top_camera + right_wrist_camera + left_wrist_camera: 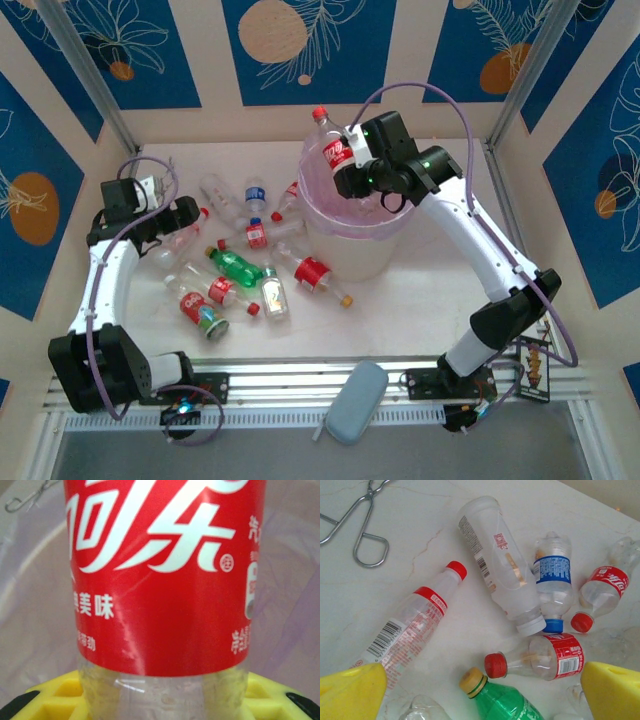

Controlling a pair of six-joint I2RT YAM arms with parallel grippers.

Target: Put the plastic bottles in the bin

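Observation:
My right gripper [348, 178] is shut on a clear plastic bottle [336, 148] with a red label and red cap. It holds the bottle upright over the left rim of the pinkish translucent bin [358, 245]. In the right wrist view the bottle [160, 575] stands between my yellow fingers [50, 700], with the bin's wall [292, 580] behind it. My left gripper [190, 215] hangs open above the scattered bottles at the left. Between its yellow fingertips [350, 692] lie a green bottle [502, 704] and a red-capped bottle [540, 657], neither touched.
Several more bottles lie on the white table left of the bin, among them a green one [237, 265] and a red-labelled one [318, 272]. Metal forceps [362, 525] lie at the far left. A grey-blue pouch [355, 402] rests on the near rail.

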